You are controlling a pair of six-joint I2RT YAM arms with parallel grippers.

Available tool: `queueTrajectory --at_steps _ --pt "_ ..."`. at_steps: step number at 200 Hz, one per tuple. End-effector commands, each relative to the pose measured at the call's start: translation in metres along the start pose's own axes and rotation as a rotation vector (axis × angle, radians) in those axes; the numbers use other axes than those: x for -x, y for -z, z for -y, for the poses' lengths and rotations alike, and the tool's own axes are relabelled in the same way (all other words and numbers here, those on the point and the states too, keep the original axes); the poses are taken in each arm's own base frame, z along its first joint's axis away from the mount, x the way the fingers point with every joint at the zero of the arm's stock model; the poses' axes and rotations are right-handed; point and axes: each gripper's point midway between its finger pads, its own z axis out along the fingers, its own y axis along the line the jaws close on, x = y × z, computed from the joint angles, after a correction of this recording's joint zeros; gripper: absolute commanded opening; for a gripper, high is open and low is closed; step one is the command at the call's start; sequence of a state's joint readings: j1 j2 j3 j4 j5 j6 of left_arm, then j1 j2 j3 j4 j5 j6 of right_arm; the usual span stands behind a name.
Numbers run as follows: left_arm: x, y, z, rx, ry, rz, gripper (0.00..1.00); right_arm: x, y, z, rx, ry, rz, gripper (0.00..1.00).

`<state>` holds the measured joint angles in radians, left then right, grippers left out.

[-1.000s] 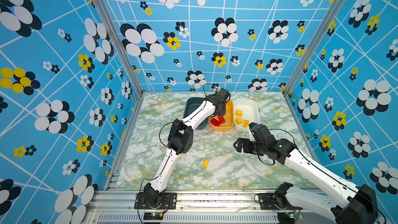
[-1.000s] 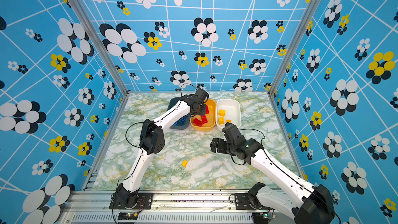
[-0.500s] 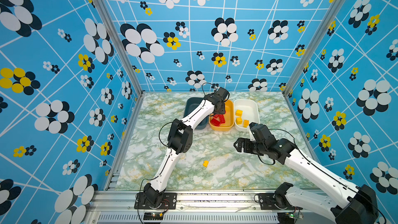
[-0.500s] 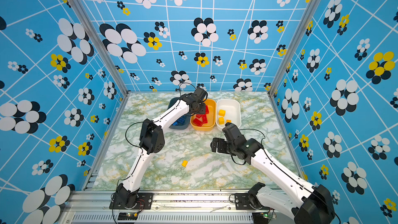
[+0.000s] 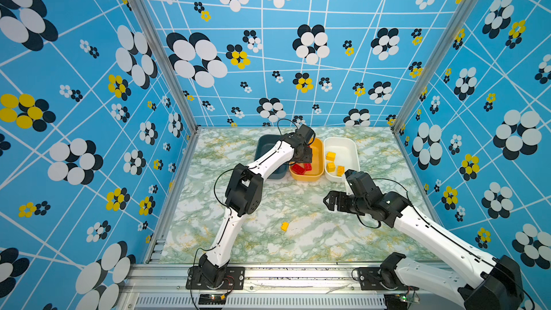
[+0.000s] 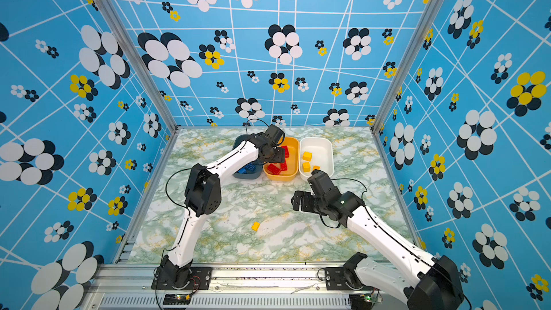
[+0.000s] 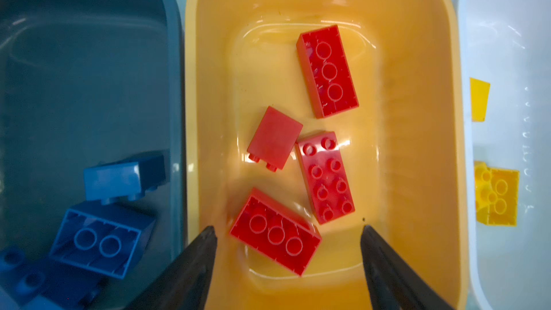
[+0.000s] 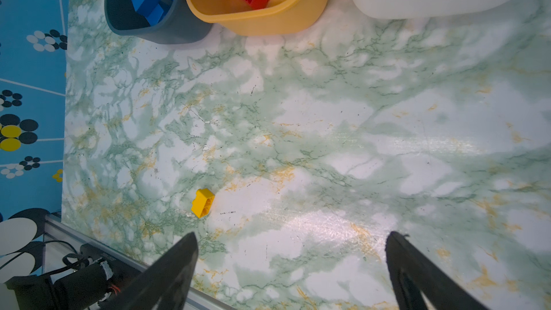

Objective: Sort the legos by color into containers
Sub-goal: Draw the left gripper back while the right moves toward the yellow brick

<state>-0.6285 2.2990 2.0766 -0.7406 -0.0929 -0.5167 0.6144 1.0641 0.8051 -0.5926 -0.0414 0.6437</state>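
A: The left gripper [image 7: 287,227] hangs over the orange tub [image 7: 417,114]. Its jaws are apart, and a red brick [image 7: 277,235] lies loose on the floor between them.

B: Then lift straight up, clear of the tub. What's left?

A: One yellow brick [image 5: 284,226] on the table [image 5: 313,234], lower centre in both top views. The right gripper [image 8: 292,233] is wide and empty.

B: It seems to lie on its side. Close across the flat faces, then carry it to the white tub [image 5: 346,144].

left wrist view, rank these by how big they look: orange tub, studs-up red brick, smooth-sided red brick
1. orange tub
2. studs-up red brick
3. smooth-sided red brick, clearly smaller, on the same tub floor
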Motion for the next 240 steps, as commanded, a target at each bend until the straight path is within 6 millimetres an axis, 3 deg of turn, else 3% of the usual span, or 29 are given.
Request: queueTrajectory --at_steps 1,92,100,137,191,240 --pt "0.016 0.038 0.014 -0.089 0.032 0.092 0.78 -0.011 -0.005 0.002 0.003 0.013 -0.035 0.99" --pt "-0.045 0.072 -0.019 -0.122 0.086 0.073 0.81 -0.022 -0.013 -0.028 0.044 0.145 -0.082 0.99" --pt "-0.047 0.083 -0.021 -0.136 0.095 0.087 0.81 -0.023 -0.014 -0.031 0.044 0.165 -0.086 0.99" --pt "-0.078 0.099 -0.042 -0.161 0.144 0.071 0.83 -0.035 -0.02 -0.05 0.043 0.281 -0.121 0.99" --pt "-0.125 0.116 -0.085 -0.14 0.219 0.042 0.85 -0.058 -0.036 -0.083 0.023 0.503 -0.199 0.99" --pt "-0.152 0.128 -0.128 -0.123 0.322 0.041 0.86 -0.082 -0.06 -0.108 0.019 0.762 -0.294 0.99"
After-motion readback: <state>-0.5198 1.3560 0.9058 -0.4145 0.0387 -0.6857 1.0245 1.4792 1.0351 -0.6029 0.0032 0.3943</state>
